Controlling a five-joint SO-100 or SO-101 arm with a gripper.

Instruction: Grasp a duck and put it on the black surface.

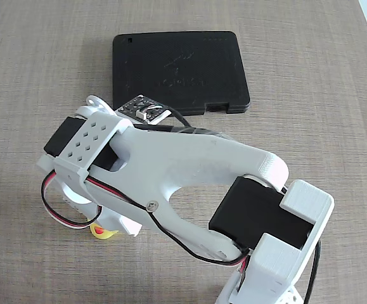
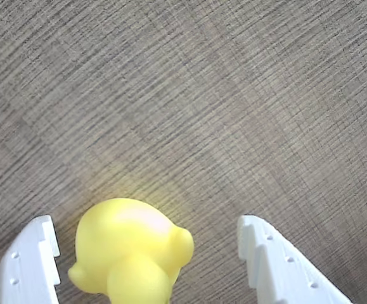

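Note:
In the wrist view the yellow duck lies on the wood-grain table between my two white fingers, closer to the left finger than to the right finger. My gripper is open around it, with gaps on both sides. In the fixed view the arm covers most of the duck; only a yellow and red bit shows under the gripper at lower left. The black surface lies flat at the top centre, apart from the duck.
My white arm with black motors and red and black wires spans the middle of the fixed view. Its base stands at the lower right. The table is brown wood grain.

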